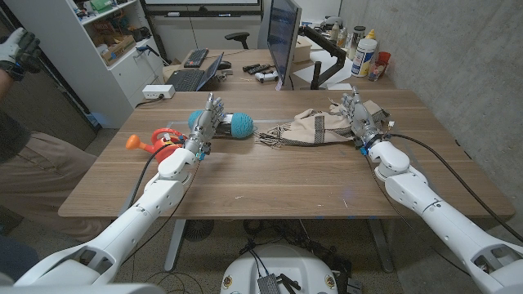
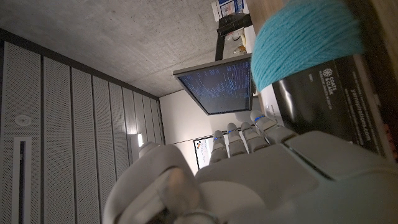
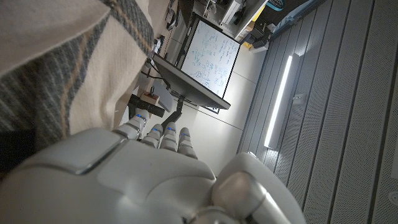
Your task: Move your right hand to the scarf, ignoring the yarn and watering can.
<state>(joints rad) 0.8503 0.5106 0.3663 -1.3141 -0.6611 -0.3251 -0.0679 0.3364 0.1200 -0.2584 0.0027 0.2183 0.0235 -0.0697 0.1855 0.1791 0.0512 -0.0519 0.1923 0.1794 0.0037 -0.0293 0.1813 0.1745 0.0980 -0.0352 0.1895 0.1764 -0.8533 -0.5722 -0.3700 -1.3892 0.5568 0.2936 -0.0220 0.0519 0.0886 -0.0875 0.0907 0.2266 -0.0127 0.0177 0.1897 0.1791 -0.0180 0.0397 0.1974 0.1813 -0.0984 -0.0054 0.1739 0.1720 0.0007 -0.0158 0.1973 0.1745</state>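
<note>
A beige scarf with grey and tan stripes (image 1: 315, 126) lies crumpled on the table's far right part, fringe toward the middle. My right hand (image 1: 361, 122) stands at its right end, fingers up and apart, against or over the cloth. The right wrist view has the striped scarf (image 3: 59, 59) close beside that hand (image 3: 143, 174). A teal yarn ball with a black label (image 1: 235, 124) lies left of centre. My left hand (image 1: 204, 128) stands right beside it, fingers apart, holding nothing. An orange-red watering can (image 1: 155, 142) sits left of the left hand. The yarn (image 2: 305, 37) looms close in the left wrist view.
A monitor (image 1: 282, 37), keyboard, laptop and bottles crowd the desk behind the table. A white shelf stands at the back left. A person's gloved hand (image 1: 16, 49) and clothed body show at the left edge. The wooden table (image 1: 270, 180) is bare near its front.
</note>
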